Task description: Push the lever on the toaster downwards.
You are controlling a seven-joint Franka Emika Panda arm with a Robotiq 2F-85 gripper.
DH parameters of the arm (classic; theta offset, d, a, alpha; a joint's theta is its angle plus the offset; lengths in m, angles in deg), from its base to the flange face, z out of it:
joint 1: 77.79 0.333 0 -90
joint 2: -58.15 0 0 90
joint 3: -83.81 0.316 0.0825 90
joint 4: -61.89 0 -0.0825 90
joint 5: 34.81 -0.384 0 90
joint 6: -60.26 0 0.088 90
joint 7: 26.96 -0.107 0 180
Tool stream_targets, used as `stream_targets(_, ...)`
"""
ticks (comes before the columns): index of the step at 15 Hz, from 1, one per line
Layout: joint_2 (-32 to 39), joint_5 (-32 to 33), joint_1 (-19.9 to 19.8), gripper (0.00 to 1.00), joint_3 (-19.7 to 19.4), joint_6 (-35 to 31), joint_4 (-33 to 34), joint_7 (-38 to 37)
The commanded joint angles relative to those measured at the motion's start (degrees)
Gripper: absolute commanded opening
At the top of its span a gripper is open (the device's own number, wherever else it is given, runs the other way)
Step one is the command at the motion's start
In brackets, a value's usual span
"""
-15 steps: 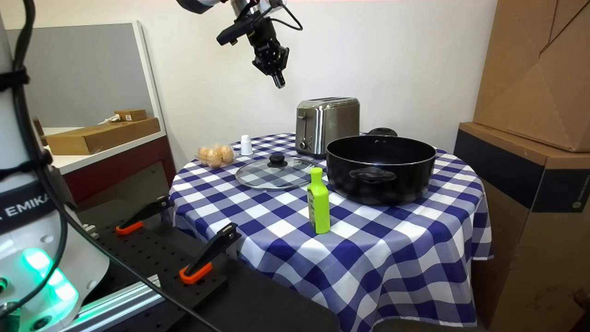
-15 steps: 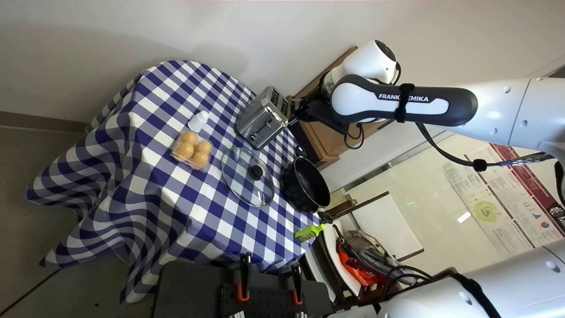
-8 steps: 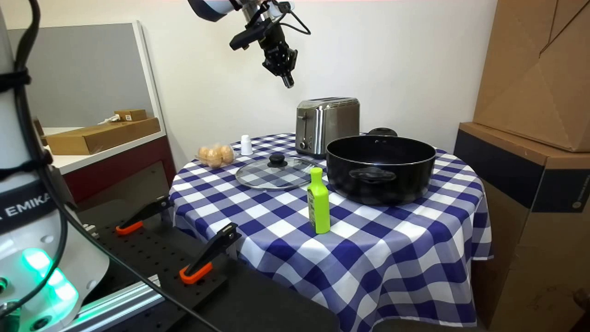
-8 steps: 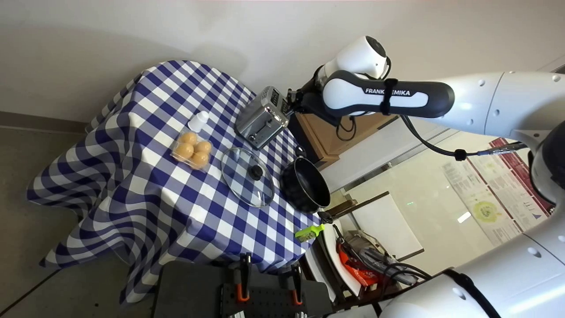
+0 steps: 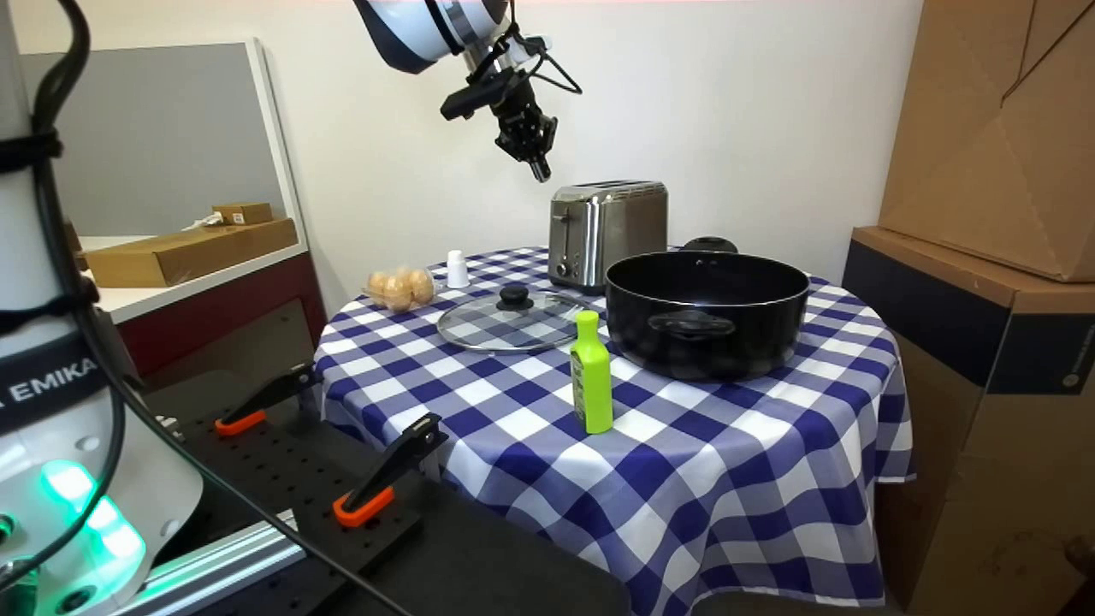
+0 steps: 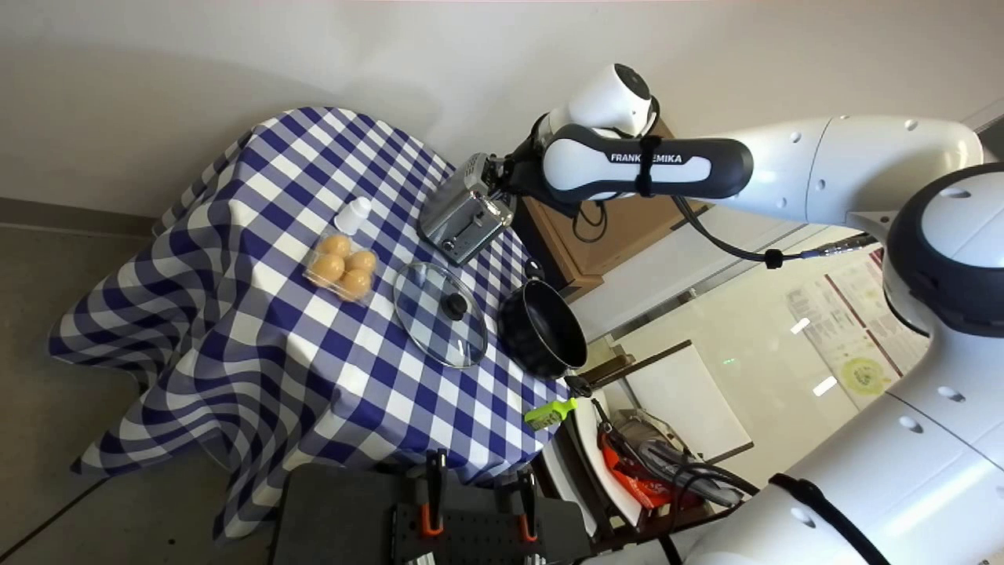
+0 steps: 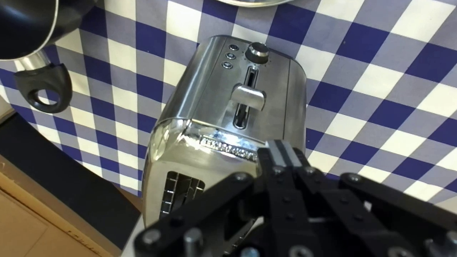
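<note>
In the wrist view, our end effector (image 7: 281, 145), fingertips pressed together, sits lower right, apart from the toaster lever (image 7: 249, 96), upper centre.

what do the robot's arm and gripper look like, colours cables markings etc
The arm is white and rounded, with black panels and white EMIKA lettering. Black straps wrap it, black cables run along it, and green lights glow on its base. The gripper is black, built of jointed linkage bars with silver screw heads and grey fingertips.
</note>
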Motion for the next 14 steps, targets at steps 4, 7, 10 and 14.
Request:
stream_targets(4, 5.6, 1.5, 3.3, 0.00, -5.1, -1.2, 4.2, -1.1)
stream_targets(7, 7.8, 0.9, 3.9, 0.00, -6.0, -1.4, 4.9, -0.8)
stream_targets(10, 10.0, 0.1, 4.2, 0.00, -6.6, -1.9, 5.6, -0.5)
stream_targets(14, 13.2, -1.1, 4.2, 0.00, -7.3, -3.2, 6.5, 0.1)
